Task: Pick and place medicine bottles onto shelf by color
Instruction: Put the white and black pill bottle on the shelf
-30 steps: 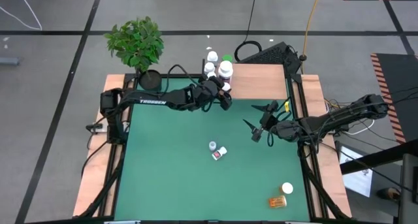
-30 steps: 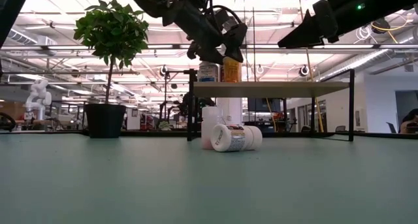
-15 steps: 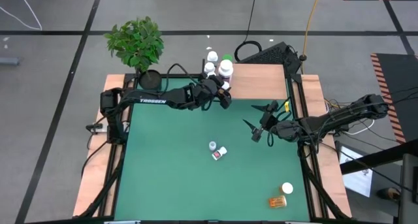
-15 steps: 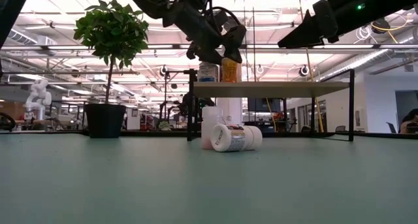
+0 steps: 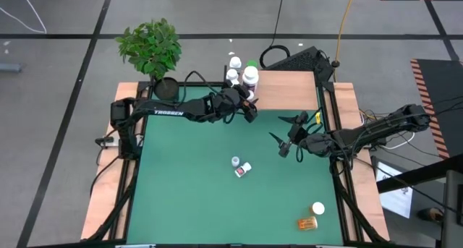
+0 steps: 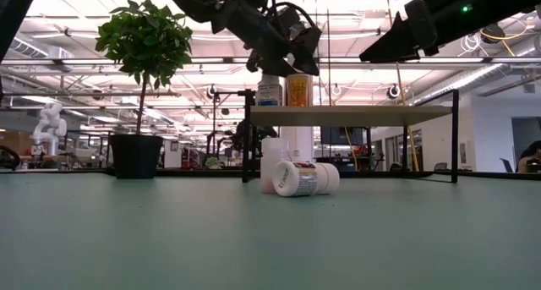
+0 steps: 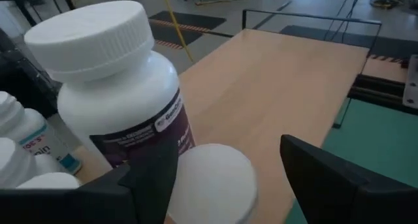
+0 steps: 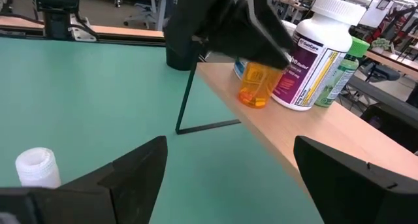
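An amber bottle [image 6: 299,90] with a white cap stands upright on the shelf [image 5: 289,89], at the shelf's near left edge. The left gripper [image 5: 249,107] hangs directly over it, its two dark fingers [image 7: 339,181] spread to either side of the white cap and not pressing it, so the bottle stands released. In the right wrist view the same amber bottle [image 8: 257,85] shows below the dark gripper, resting on the light wood.

Just beside it on the shelf stands a large white bottle [image 7: 114,100] with a purple label, and a green-capped bottle [image 8: 341,70] stands at that one's far side. More small white bottles [image 5: 233,69] cluster at the shelf's far left corner; in the low view one white bottle with a blue label [image 6: 269,92] stands left of the amber one.

On the green mat [image 5: 188,183], near the middle, a small white bottle [image 5: 235,161] stands upright and a second white bottle [image 5: 244,169] lies on its side touching or just beside it. At the mat's near right corner another amber bottle [image 5: 307,223] lies on its side, with a white-capped bottle [image 5: 318,207] upright near it.

The right gripper [image 5: 286,136] hovers above the mat, right of centre and well apart from the shelf bottles, its fingers spread wide and holding nothing.

A potted plant [image 5: 152,49] stands at the table's far left corner.
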{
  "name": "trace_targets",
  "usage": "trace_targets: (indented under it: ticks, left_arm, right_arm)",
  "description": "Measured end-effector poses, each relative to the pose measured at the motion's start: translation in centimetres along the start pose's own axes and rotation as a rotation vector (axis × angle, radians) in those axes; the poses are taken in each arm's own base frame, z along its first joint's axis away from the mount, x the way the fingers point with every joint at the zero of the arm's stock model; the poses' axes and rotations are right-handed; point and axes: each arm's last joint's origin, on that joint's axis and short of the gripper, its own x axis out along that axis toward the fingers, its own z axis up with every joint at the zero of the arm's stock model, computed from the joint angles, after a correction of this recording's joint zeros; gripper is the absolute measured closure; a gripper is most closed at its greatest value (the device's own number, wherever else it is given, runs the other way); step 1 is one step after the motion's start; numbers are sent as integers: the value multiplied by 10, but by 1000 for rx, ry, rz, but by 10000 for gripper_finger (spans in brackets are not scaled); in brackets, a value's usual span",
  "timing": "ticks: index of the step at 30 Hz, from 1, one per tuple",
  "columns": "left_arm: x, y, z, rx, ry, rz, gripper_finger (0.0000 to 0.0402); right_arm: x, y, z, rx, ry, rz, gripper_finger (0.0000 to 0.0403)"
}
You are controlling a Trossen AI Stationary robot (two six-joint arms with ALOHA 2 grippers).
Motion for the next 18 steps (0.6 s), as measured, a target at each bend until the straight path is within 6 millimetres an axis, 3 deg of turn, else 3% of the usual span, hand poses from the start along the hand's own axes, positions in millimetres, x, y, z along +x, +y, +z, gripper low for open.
trace_targets:
  ticks: [3, 10, 14, 18]
  left_arm:
    - [-14, -6, 9, 22, -14, -25, 130]
    - [-84, -29, 38, 121, -18, -152, 130]
    - [-117, -51, 30, 199, 74, -242, 130]
    - [-133, -78, 7, 232, 196, -306, 130]
  right_arm:
    - [0, 2, -1, -14, 6, 55, 74]
    - [-3, 14, -1, -32, 7, 462, 74]
    - [0, 19, -5, 61, 61, 528, 74]
    - [10, 33, -14, 66, 101, 597, 74]
